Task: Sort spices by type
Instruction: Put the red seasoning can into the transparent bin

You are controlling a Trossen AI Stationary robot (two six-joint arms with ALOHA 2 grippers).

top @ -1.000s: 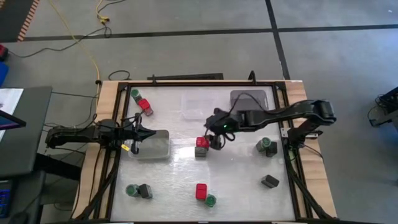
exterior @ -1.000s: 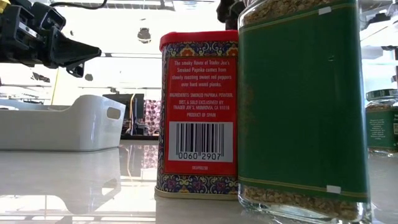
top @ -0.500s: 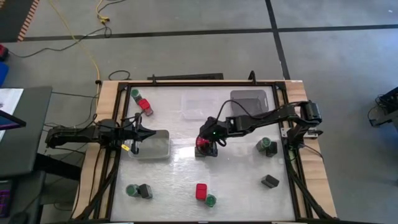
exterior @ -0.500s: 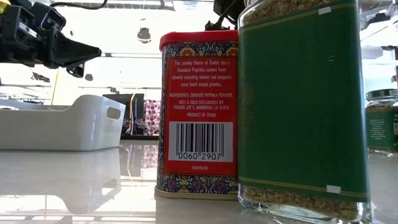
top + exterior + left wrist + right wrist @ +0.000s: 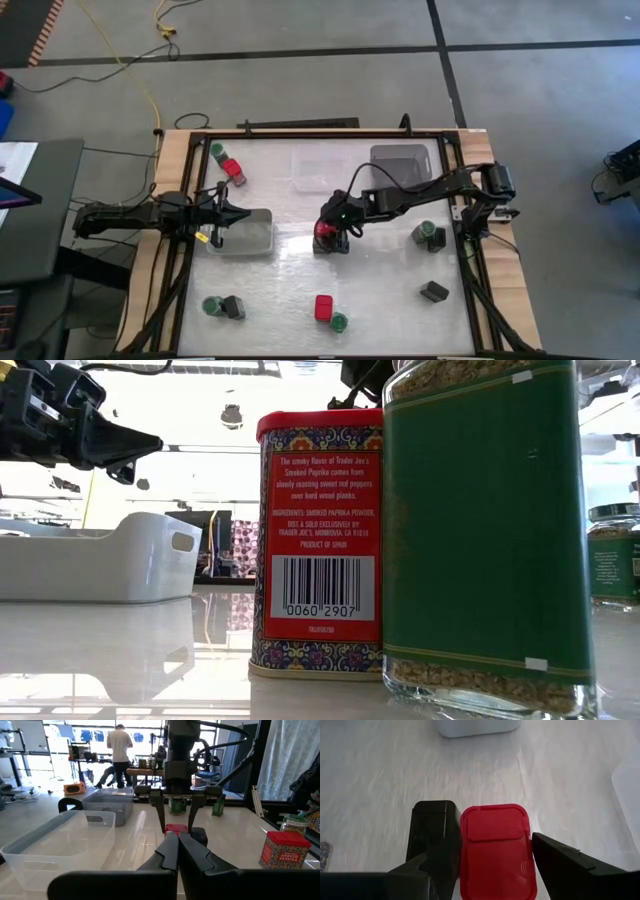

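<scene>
Two right gripper (image 5: 485, 870) fingers (image 5: 570, 865) half-open astride red tin (image 5: 497, 850).

Non-task stuff: white tabletop (image 5: 280, 290) inside a black frame, wooden edges on both sides. Three bins on it: clear one (image 5: 318, 168) at the far middle, grey one (image 5: 402, 159) just beside it, another grey one (image 5: 247, 232) at the left. Yellow cable (image 5: 140, 70) runs over the grey floor behind the table. Left wrist view shows a person (image 5: 120, 751) standing with back turned in the room beyond, at workbenches.
</scene>
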